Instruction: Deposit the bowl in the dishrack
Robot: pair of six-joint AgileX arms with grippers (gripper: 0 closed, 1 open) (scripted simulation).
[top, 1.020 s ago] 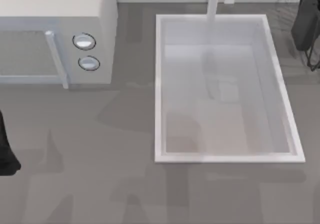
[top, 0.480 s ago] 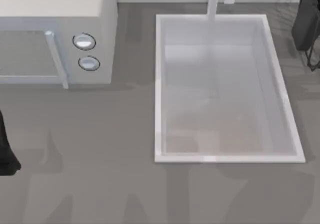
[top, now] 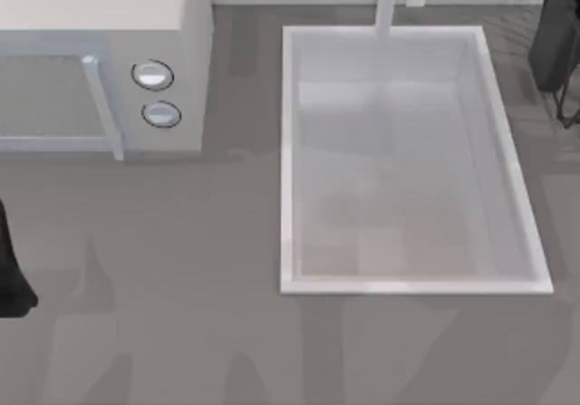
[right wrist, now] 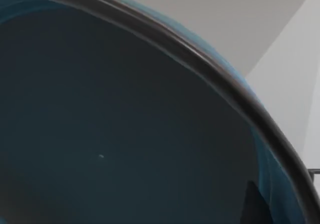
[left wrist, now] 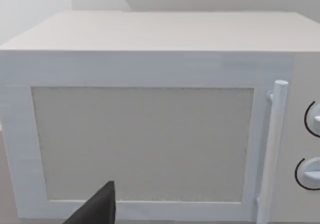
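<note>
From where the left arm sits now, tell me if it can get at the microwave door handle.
Probably yes. The left arm sits at the table's left edge, and its wrist view faces the microwave front with the door handle in plain sight; nothing stands between them.

I count one microwave with two round knobs and one handle, one white basin, and one teal bowl.
</note>
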